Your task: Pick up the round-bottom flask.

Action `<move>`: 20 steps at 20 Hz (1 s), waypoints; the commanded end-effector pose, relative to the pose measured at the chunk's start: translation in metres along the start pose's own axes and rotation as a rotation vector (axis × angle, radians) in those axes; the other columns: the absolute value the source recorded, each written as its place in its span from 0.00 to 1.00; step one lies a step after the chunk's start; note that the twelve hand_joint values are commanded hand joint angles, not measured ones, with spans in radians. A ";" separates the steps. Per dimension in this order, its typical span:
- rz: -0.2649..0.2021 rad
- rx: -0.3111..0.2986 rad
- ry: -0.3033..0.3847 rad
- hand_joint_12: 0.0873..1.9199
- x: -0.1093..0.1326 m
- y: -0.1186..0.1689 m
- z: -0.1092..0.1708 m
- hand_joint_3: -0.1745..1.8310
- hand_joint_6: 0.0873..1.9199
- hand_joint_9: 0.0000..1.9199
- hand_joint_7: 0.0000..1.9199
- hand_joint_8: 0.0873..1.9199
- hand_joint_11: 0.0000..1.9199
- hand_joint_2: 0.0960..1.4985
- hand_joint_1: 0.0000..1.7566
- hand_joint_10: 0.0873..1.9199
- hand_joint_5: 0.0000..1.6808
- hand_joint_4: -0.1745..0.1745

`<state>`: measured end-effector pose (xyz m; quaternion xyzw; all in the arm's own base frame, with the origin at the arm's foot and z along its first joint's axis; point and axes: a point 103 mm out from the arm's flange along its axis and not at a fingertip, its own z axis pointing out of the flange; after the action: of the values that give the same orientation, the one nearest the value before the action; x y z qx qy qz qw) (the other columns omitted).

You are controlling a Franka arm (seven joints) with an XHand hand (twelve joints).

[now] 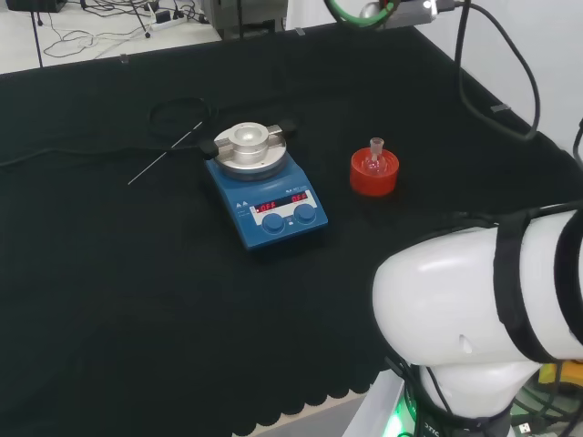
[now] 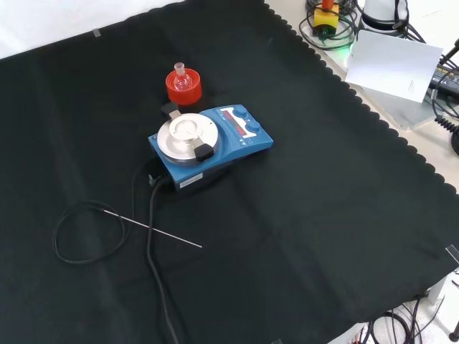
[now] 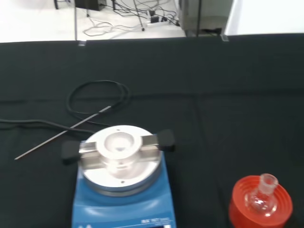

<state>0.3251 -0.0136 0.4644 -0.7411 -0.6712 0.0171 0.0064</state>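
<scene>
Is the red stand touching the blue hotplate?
Apart. In the head view, black cloth shows plainly between the red stand and the blue hotplate; the flask sits in the stand.

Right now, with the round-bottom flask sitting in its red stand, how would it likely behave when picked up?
The round-bottom flask looks like small clear glass, so probably light, smooth and fragile. Its neck stands upright above the red ribbed stand, probably the easiest place to grasp. With a rounded bulb, it would likely roll if put down on the cloth.
</scene>
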 end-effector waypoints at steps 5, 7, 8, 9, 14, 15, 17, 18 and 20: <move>0.130 0.068 0.097 0.71 -0.104 0.056 0.074 0.24 0.17 0.11 0.04 0.29 0.00 0.80 0.15 0.34 0.24 0.40; 0.141 0.077 0.123 0.71 -0.119 0.069 0.087 0.24 0.17 0.11 0.04 0.29 0.00 0.80 0.16 0.34 0.24 0.39; 0.147 0.086 0.134 0.71 -0.127 0.075 0.093 0.24 0.17 0.11 0.04 0.29 0.00 0.80 0.16 0.34 0.24 0.39; 0.154 0.093 0.143 0.71 -0.133 0.081 0.099 0.24 0.17 0.11 0.04 0.29 0.00 0.80 0.16 0.34 0.24 0.39; 0.167 0.118 0.173 0.71 -0.150 0.108 0.127 0.24 0.17 0.11 0.04 0.30 0.00 0.80 0.17 0.34 0.24 0.38; 0.167 0.126 0.174 0.71 -0.152 0.112 0.132 0.24 0.17 0.11 0.04 0.30 0.00 0.80 0.17 0.34 0.24 0.38; 0.167 0.143 0.173 0.71 -0.153 0.120 0.143 0.24 0.17 0.11 0.04 0.30 0.00 0.80 0.17 0.34 0.24 0.38; 0.166 0.150 0.175 0.71 -0.154 0.123 0.148 0.24 0.17 0.11 0.04 0.30 0.00 0.80 0.18 0.34 0.24 0.38; 0.166 0.165 0.176 0.70 -0.153 0.127 0.159 0.24 0.17 0.11 0.05 0.30 0.00 0.80 0.18 0.34 0.25 0.38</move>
<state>0.4049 -0.1510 0.3317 -0.7840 -0.6090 0.0222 0.1183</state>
